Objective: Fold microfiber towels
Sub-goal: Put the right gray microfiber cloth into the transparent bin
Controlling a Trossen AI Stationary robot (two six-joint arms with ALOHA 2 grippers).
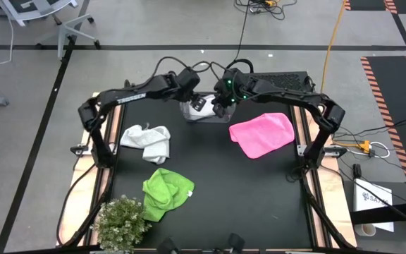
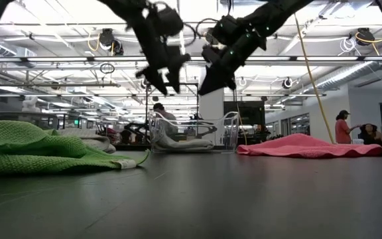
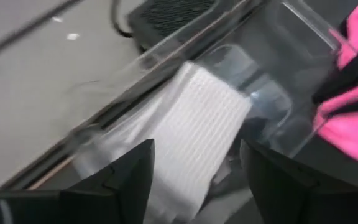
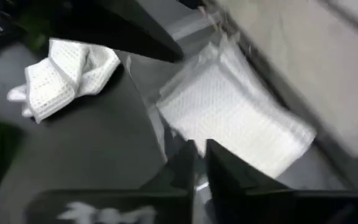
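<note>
With a folded white towel (image 3: 194, 137) lying in the clear bin (image 3: 272, 93) just beneath both jaws, left jaws (image 3: 194, 180) spread and empty, right jaws (image 4: 199, 163) pressed together, stowing looks finished; next likely calls for reaching the crumpled white towel (image 1: 149, 141) away on the desk (image 1: 224, 183); legible writing: "TROSSEN" on the left arm.

microfiber towels, four in all:
white, two: one folded white towel (image 4: 238, 115) in the bin, one crumpled white towel (image 1: 149, 140) on the table (image 1: 224, 190).
pink towel (image 1: 262, 133), one, spread flat.
green towel (image 1: 165, 191), one, bunched.
clear plastic bin (image 1: 204, 113), one, at the table's far edge.
small bushy plant (image 1: 122, 221), one, at the near left corner.
robot arms, two; claws, two: left claw (image 1: 200, 104), right claw (image 1: 218, 109).
</note>
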